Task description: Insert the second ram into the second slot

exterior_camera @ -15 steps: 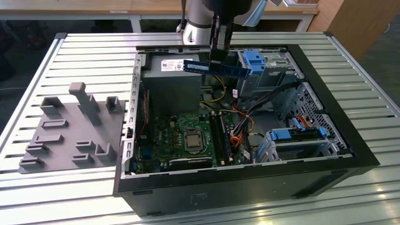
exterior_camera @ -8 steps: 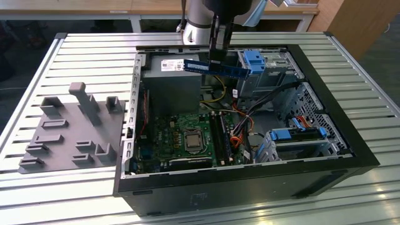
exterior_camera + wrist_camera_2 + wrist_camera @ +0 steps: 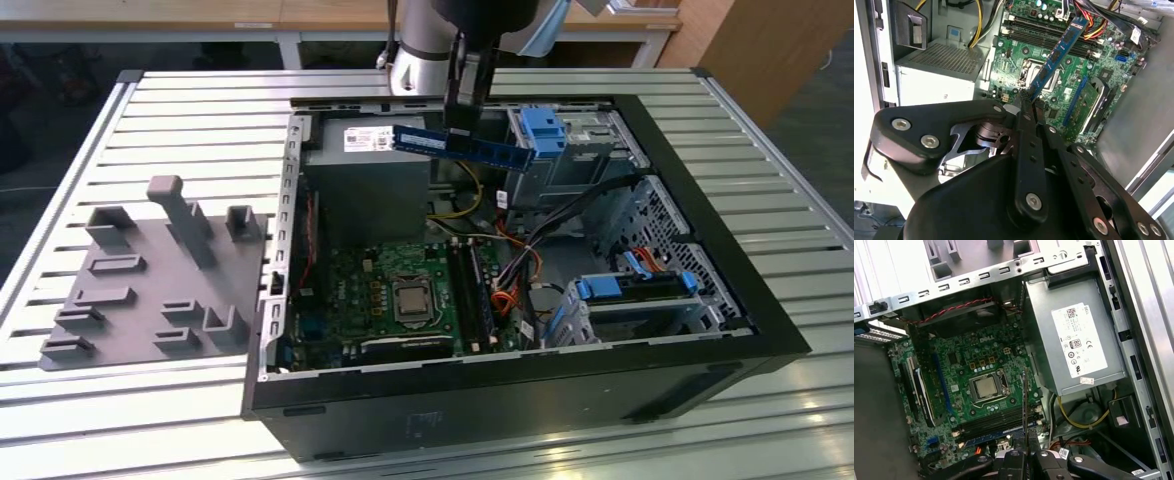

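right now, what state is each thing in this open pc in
gripper, shut on the second ram, up above the case
second ram, held in the air, not in any slot yet
computer case, lying on its side, side panel off, inside exposed
cpu, bare in its socket, no cooler over it

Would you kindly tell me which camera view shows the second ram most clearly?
The exterior view: the second ram shows its long flat side, held in the pincer above the open case. The second wrist view shows it foreshortened, slanting away; the first wrist view shows it edge-on, a thin line.
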`<state>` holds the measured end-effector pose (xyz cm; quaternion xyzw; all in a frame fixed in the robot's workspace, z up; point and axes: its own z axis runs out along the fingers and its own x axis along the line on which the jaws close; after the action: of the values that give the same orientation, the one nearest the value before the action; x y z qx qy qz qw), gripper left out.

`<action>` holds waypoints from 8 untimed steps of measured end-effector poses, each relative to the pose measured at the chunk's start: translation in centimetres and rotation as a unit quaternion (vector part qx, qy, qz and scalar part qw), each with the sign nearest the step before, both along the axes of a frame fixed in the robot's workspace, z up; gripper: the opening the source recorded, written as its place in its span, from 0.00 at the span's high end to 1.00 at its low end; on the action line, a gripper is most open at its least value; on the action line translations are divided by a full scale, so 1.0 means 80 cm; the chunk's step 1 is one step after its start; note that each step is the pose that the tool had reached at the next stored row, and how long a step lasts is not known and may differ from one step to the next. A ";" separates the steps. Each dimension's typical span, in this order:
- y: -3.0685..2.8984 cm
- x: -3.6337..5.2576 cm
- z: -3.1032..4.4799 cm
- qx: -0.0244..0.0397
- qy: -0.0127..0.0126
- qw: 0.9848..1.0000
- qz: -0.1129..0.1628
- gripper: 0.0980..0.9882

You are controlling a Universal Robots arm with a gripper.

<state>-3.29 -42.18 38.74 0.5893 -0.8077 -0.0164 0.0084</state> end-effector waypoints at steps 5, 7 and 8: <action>0.0000 0.000 0.0000 0.000 0.000 1.000 -0.012 0.96; 0.0000 0.000 0.0000 0.000 0.000 1.000 -0.017 0.96; 0.0000 0.000 0.0000 0.000 0.000 1.000 -0.020 0.96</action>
<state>-3.29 -42.18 38.74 0.5733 -0.8191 -0.0164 0.0081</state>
